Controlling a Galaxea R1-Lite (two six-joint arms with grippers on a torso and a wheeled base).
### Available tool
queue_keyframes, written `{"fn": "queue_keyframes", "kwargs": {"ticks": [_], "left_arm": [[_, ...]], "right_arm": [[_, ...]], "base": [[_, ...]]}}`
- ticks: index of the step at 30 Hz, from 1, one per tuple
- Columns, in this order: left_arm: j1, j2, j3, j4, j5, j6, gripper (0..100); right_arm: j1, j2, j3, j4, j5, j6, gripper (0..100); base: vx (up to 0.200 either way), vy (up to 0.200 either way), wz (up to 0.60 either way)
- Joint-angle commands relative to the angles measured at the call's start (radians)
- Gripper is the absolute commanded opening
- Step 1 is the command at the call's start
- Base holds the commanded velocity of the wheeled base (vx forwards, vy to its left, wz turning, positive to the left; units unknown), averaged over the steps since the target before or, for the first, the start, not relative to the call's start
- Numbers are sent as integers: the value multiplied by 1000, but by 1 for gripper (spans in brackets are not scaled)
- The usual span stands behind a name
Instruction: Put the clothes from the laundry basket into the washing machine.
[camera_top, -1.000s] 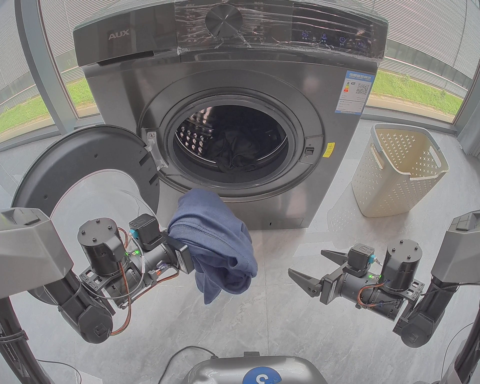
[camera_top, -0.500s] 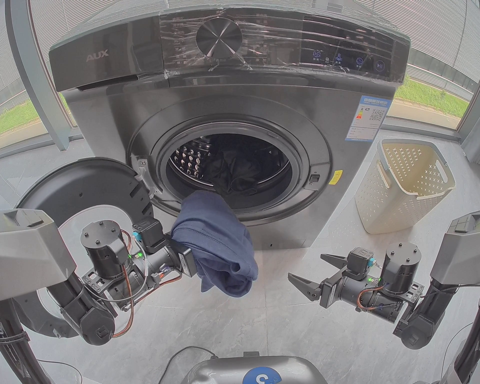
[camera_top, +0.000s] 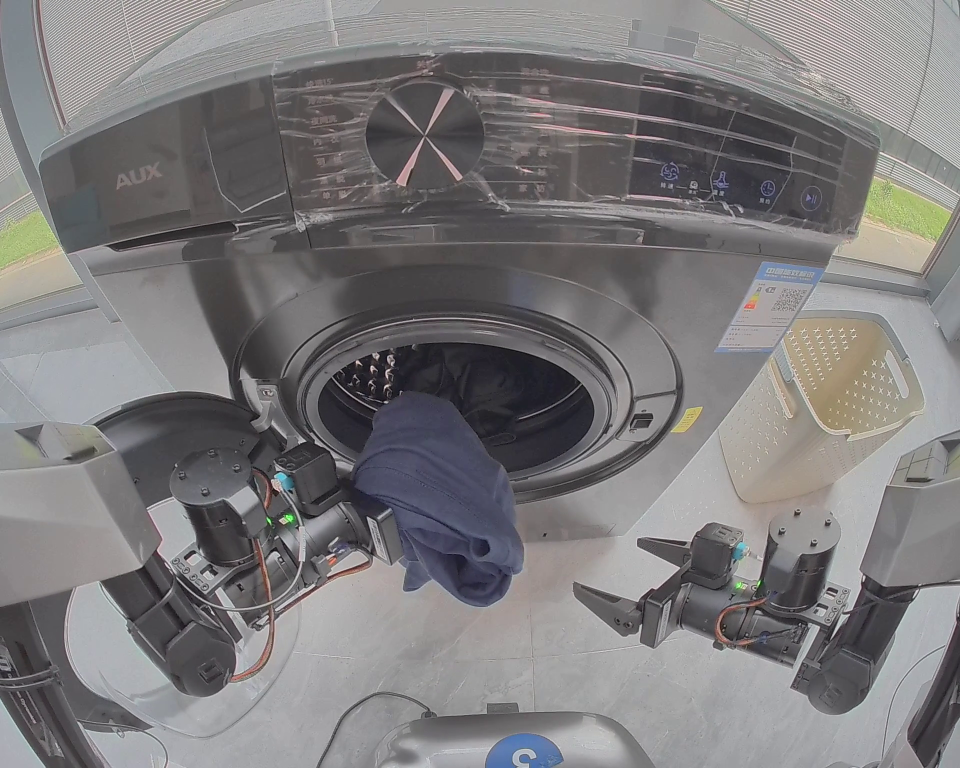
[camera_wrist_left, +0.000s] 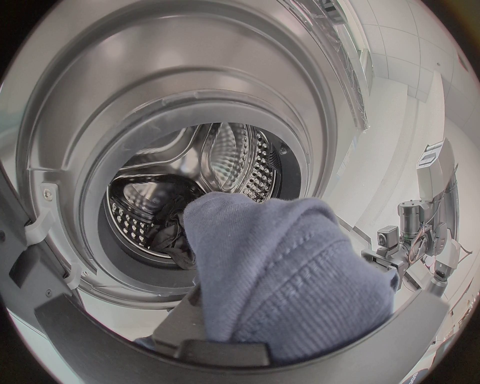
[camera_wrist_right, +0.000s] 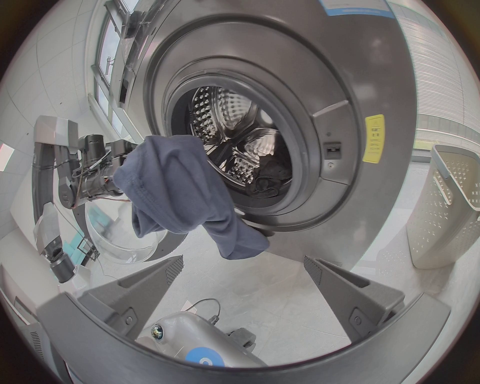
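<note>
my left claw (camera_top: 392, 528) is pinching the blue cloth (camera_top: 440, 495), which is bunched over it right at the bottom lip of the washing machine (camera_top: 640, 300), with its long end hanging down toward the floor. the round hole (camera_top: 618, 400) is just ahead and a bit up from this claw, so i think i must push forward and up to lift the hanging end over the lip. my right claw (camera_top: 612, 570) is spread wide with nothing in it, lower and farther from the hole.
</note>
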Motion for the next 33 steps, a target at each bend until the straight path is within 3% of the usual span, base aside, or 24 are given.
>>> {"fn": "queue_keyframes", "kwargs": {"ticks": [1,6,11,14,18,23,33], "left_arm": [[-27,13,5,-2,2,0,0],[-61,48,-28,-1,16,3,0],[-37,150,-124,4,16,61,0],[-26,208,-147,4,5,52,0],[12,289,-298,7,10,14,0],[28,358,-483,65,33,12,0],[42,492,-868,252,130,11,0]], "right_arm": [[16,-3,11,-10,1,-1,100],[21,0,12,-12,-1,1,100],[28,1,12,-12,-1,1,100],[30,1,12,-12,-1,1,100],[31,3,12,-12,-1,1,100],[35,4,12,-12,-2,1,100],[36,21,14,-12,-2,1,100]], "base": [[0,0,0],[0,0,0],[0,0,0],[0,0,0],[0,0,0],[0,0,0],[0,0,0]]}}
